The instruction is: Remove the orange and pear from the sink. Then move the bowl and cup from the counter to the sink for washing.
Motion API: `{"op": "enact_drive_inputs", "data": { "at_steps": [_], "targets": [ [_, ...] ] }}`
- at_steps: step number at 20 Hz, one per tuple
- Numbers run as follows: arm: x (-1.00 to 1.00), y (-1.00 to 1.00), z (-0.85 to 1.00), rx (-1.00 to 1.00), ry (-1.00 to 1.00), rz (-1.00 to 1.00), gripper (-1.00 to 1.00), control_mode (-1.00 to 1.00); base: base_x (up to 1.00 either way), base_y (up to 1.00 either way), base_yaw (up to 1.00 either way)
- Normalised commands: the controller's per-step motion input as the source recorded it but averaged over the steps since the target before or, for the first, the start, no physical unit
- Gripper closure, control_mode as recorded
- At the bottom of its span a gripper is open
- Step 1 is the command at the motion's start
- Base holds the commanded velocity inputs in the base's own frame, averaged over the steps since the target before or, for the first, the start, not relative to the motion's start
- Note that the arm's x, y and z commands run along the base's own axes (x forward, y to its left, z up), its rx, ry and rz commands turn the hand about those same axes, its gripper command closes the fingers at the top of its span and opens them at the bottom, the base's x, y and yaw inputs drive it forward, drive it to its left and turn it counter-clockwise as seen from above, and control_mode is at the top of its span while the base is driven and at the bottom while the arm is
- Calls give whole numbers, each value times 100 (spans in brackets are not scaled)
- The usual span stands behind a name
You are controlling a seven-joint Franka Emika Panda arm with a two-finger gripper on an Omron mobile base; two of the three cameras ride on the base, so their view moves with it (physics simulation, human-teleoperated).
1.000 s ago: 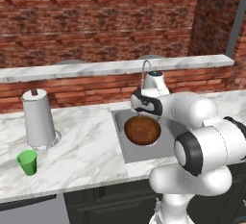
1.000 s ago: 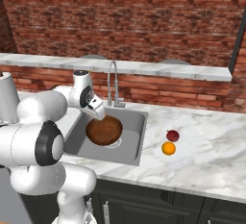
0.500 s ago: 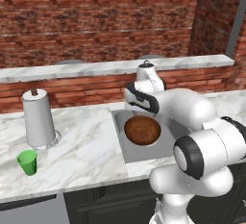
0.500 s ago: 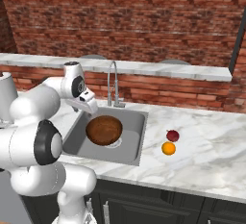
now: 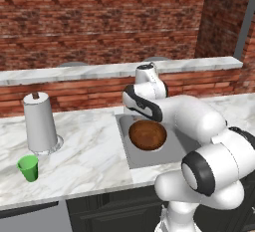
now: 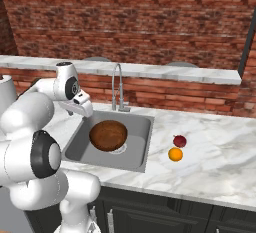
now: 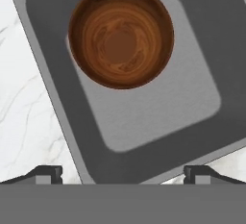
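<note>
Pincer apart and empty, I hang above the sink. Bowl sits inside it; orange and pear lie right of the sink. Left: the cup, well left of it.

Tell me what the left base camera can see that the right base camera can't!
Left base view alone: the green cup standing on the counter, and the whole paper towel roll behind it.

Right base view alone: the orange and the dark red pear, side by side on the marble to the right of the sink, plus the tall curved tap.

Both: the wooden bowl sitting in the sink, the white arm above it, the marble ledge and the brick wall.
</note>
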Motion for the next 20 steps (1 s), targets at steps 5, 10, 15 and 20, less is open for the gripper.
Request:
{"op": "enact_drive_inputs", "data": {
  "at_steps": [5, 10, 15, 20],
  "targets": [
    [-18, 25, 3, 0, -1, 0, -100, -100, 0, 0, 0],
    [-13, 28, 4, 0, -8, 1, -100, -100, 0, 0, 0],
    [-9, 24, 7, 0, -6, 10, -100, -100, 0, 0, 0],
    [-8, 21, 8, 0, 0, 18, -100, -100, 0, 0, 0]
  ]
}}
